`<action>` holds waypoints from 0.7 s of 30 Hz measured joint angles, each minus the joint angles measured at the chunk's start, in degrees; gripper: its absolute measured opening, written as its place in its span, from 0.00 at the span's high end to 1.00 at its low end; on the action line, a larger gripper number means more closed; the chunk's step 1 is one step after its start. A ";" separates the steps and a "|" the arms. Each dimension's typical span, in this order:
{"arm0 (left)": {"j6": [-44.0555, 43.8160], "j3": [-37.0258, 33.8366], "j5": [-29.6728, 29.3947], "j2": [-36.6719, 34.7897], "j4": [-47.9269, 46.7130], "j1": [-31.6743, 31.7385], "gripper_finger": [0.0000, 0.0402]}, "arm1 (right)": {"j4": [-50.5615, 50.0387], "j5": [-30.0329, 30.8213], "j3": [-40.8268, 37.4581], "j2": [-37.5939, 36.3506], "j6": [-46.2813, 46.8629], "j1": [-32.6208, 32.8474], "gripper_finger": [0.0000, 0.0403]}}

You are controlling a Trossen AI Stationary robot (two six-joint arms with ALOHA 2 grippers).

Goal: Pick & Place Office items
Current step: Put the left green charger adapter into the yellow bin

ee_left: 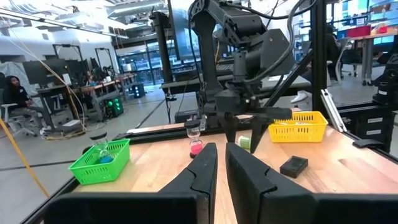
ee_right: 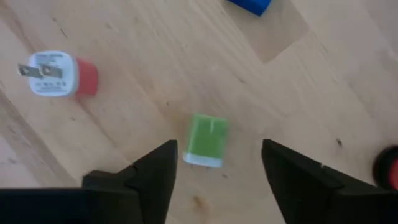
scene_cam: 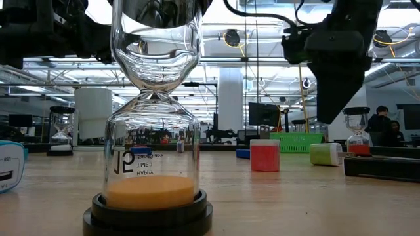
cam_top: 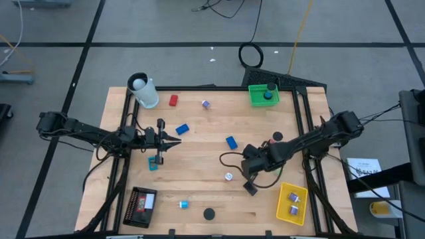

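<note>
Right gripper (ee_right: 214, 163) hovered spread wide over green charger block (ee_right: 206, 140). Looked light, rigid, slick plastic; pinch flat sides. Left gripper (ee_left: 219, 163) nearly closed, empty.

Your left end effector (ee_left: 221, 163) shows its two dark fingers (ee_left: 202, 168) nearly together, a thin gap between them, nothing held. Straight ahead of it on the wooden worktop (ee_left: 155, 168) stands a small sand timer (ee_left: 195, 138) with pink sand. Beyond that hangs the right end effector (ee_left: 244, 133), fingers spread, a green block (ee_left: 244, 143) under it. Off to one side sits a green mesh tray (ee_left: 99, 163); to the other a yellow mesh tray (ee_left: 298, 126), with a black block (ee_left: 293, 166) nearer you. A seated person (ee_left: 13, 102) is visible far back.
</note>
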 joint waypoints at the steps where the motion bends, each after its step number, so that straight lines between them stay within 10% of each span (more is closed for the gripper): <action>1: 0.10 0.00 0.00 -0.02 0.00 0.00 0.90 | 0.15 0.15 0.00 0.25 0.00 -0.01 0.40; 10: -1.05 0.00 0.00 0.00 0.00 0.00 0.90 | 3.29 -1.43 0.00 5.88 -1.10 -0.73 0.34; 21: -1.05 0.00 0.00 -0.02 0.00 0.00 0.90 | 4.58 -6.03 -0.07 10.09 -4.17 -1.11 0.49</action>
